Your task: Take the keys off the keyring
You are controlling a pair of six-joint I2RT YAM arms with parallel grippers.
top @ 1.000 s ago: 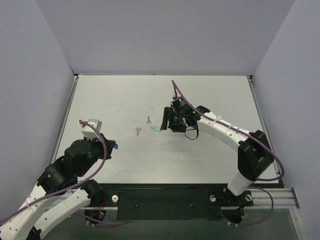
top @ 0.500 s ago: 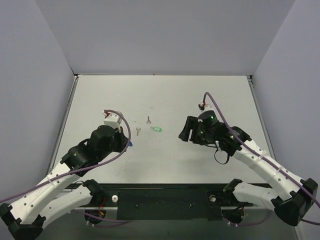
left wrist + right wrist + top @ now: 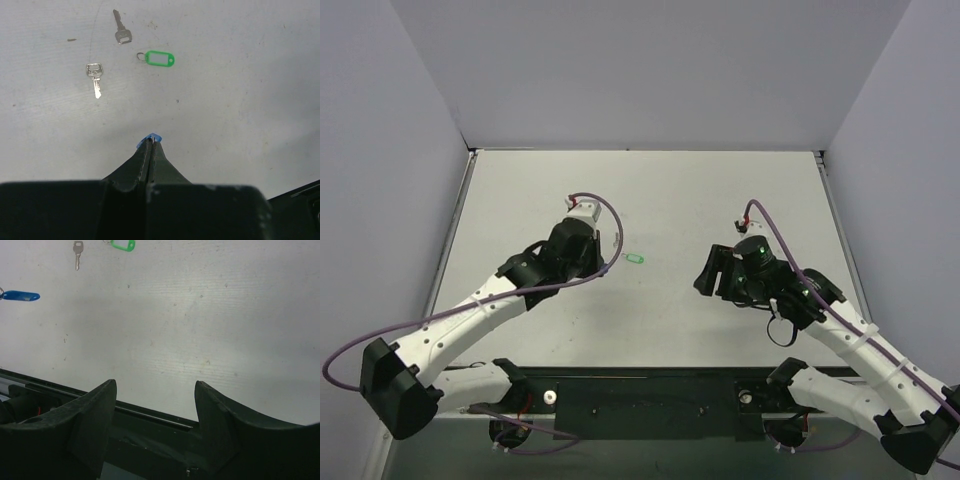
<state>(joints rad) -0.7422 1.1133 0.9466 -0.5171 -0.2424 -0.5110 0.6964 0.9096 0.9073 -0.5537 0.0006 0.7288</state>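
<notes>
Two small silver keys lie loose on the table, one (image 3: 121, 31) farther off and one (image 3: 94, 77) nearer left. In the top view my left arm covers the nearer one. My left gripper (image 3: 151, 140) is shut, and the blue keyring (image 3: 153, 135) pokes out at its tips. It hovers just short of the keys, seen from above at the left gripper (image 3: 603, 266). The right wrist view shows the keyring (image 3: 19, 295) as a blue oval at far left, with one key (image 3: 77, 250) beyond it. My right gripper (image 3: 155, 382) is open and empty, off to the right as the right gripper (image 3: 705, 272).
A small green tag (image 3: 159, 58) with a wire loop lies by the keys, also visible as the green tag (image 3: 635, 258) between the two arms. A black rail (image 3: 150, 415) runs along the table's near edge. Grey walls enclose the table on three sides.
My left arm has swung forward and right to the keys, still holding the blue keyring. My right arm has drawn back to the right, away from the green tag.
</notes>
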